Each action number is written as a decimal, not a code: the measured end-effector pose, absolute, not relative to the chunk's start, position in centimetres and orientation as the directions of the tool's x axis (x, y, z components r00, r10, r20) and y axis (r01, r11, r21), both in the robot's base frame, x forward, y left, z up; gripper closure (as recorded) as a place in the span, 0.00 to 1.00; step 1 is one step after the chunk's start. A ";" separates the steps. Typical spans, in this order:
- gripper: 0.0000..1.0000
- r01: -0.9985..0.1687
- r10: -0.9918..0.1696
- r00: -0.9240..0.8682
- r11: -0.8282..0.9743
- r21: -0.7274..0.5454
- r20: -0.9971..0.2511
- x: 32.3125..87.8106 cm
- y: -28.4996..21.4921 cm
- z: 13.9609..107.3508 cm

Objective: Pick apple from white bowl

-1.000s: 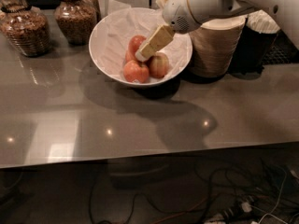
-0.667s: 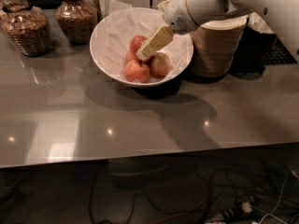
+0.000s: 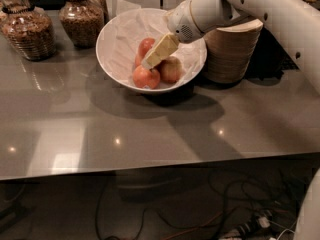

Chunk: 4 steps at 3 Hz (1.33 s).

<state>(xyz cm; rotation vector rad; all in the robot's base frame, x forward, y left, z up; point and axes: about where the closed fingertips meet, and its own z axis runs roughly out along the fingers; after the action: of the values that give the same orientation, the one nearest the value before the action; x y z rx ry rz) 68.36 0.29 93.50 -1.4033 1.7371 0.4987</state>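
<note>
At the bottom of the frame, cables (image 3: 240, 229) lie on the floor under the table (image 3: 150, 134), which is grey and glossy. Above the centre stands the white bowl (image 3: 107, 59), lined with crinkled paper (image 3: 125, 31). Three apples lie in it. An orange-red one (image 3: 145, 78) is nearest. A paler one (image 3: 170, 69) lies just right of it. The apple (image 3: 145, 46), the reddest, is behind them, toward the far side of the bowl. The gripper (image 3: 150, 61) comes in from the upper right and points down into the bowl, its tip between the apple and the orange-red one. The gripper is open. Right of the bowl stands a stack of beige bowls (image 3: 232, 54). At the upper left are two jars (image 3: 30, 31).
</note>
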 end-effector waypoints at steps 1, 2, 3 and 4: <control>0.00 -0.949 -0.611 -0.049 0.275 -0.154 -0.790 67.9 1.0 92.3; 0.04 -0.957 -0.614 -0.070 0.264 -0.121 -0.786 67.5 1.2 91.0; 0.23 -0.958 -0.614 -0.084 0.267 -0.107 -0.785 67.4 0.9 90.4; 0.46 -0.955 -0.612 -0.094 0.279 -0.103 -0.785 67.4 0.3 90.3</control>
<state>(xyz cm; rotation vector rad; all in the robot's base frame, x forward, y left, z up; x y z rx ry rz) 67.42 0.33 90.31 -1.4217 1.7990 0.5777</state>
